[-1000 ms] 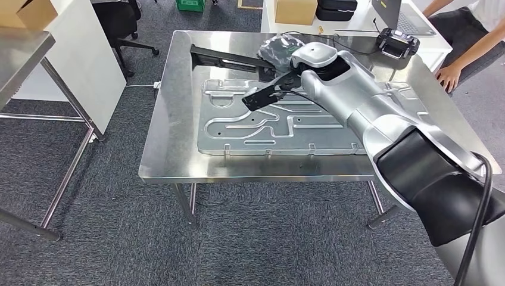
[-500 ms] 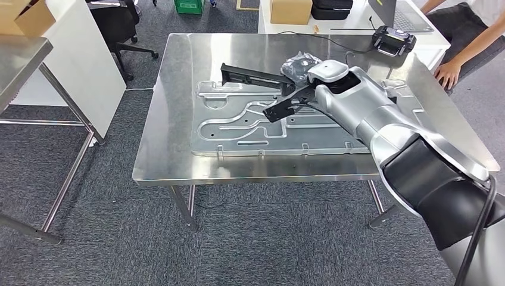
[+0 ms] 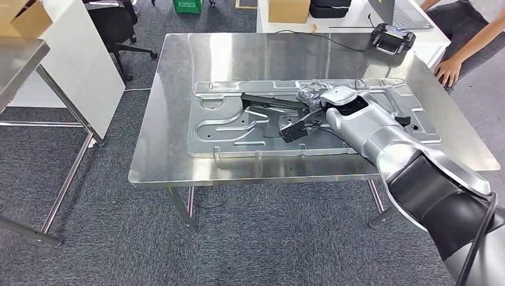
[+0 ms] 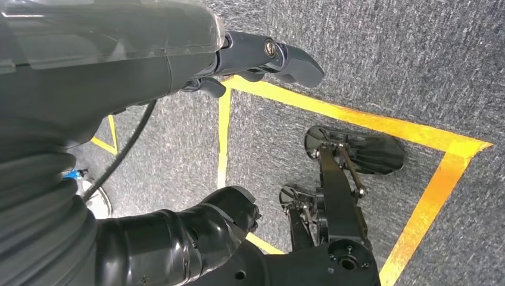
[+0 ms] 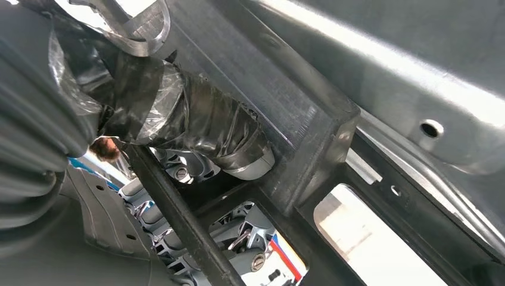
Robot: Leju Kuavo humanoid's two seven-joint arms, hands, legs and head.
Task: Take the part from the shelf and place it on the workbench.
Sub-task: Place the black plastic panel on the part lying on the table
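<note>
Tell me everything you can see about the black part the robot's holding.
The black part is a long, matte, plastic-looking frame with a straight bar and open cut-outs. The right hand grips it near its middle. It is held roughly level, low over the stamped metal panel on the workbench; contact with the panel can't be judged.

**Free room and obstacles on the workbench**

The workbench [image 3: 178, 71] bears a large stamped metal panel [image 3: 238, 128] over its middle and right; its far strip and left margin lie bare. Over the panel the right hand [image 3: 314, 94] holds a black frame part [image 3: 268, 101], which stands across the panel's centre. Beyond the far right corner stand a white table [image 3: 357, 27], a cardboard box [image 3: 289, 10], a black device [image 3: 392, 39] and a person's hand [image 3: 448, 74]
</note>
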